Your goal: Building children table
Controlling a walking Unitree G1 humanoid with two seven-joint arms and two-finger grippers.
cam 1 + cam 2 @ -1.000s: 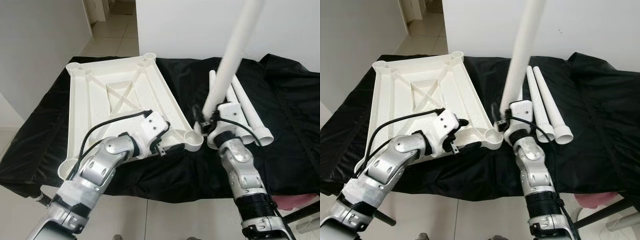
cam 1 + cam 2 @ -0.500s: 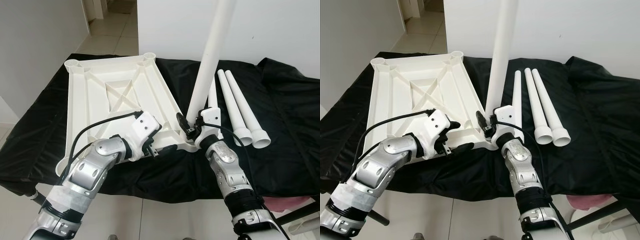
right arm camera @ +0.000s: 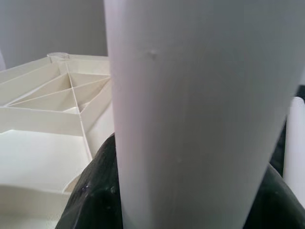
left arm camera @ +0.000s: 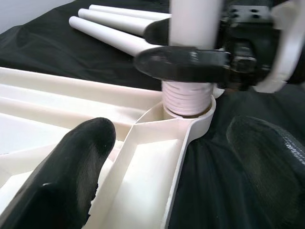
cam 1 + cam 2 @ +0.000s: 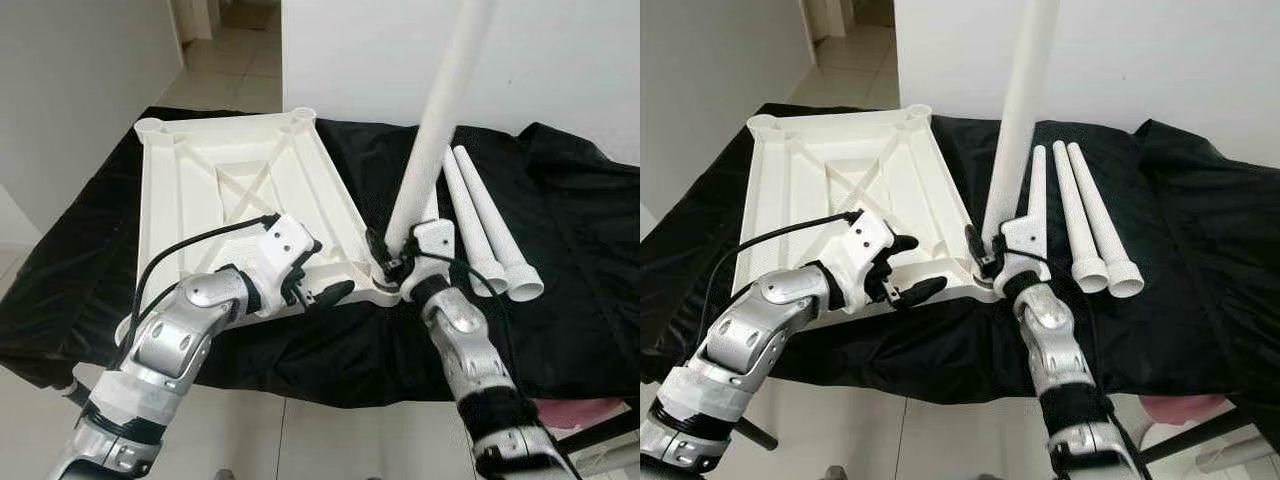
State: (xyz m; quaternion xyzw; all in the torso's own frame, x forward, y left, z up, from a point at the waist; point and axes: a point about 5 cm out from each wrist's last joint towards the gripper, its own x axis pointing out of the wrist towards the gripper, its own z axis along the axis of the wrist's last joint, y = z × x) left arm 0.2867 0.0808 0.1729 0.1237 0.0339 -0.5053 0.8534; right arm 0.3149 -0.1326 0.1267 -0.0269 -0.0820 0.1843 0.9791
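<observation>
A white plastic table top (image 5: 200, 190) lies upside down on the black-covered table. My right gripper (image 5: 388, 258) is shut on a white leg (image 5: 440, 110) and holds it nearly upright. The leg's threaded end sits in the top's near-right corner socket (image 4: 188, 112). My left gripper (image 5: 322, 272) is open at the top's near rim, just left of that corner. One of its fingers (image 4: 71, 181) rests inside the top and the other is over the cloth. Three loose legs (image 5: 1085, 215) lie side by side to the right. The leg (image 3: 190, 119) is seen close up in the right wrist view.
The black cloth (image 5: 580, 200) drapes over the table's front edge. A white wall (image 5: 560, 60) stands right behind the table, with tiled floor (image 5: 210, 70) at the far left. Something pink (image 5: 590, 410) lies low at the near right.
My right gripper has carried the leg left from beside the loose legs to the near-right corner socket. The left gripper stays at the near rim. The camera has shifted a little.
</observation>
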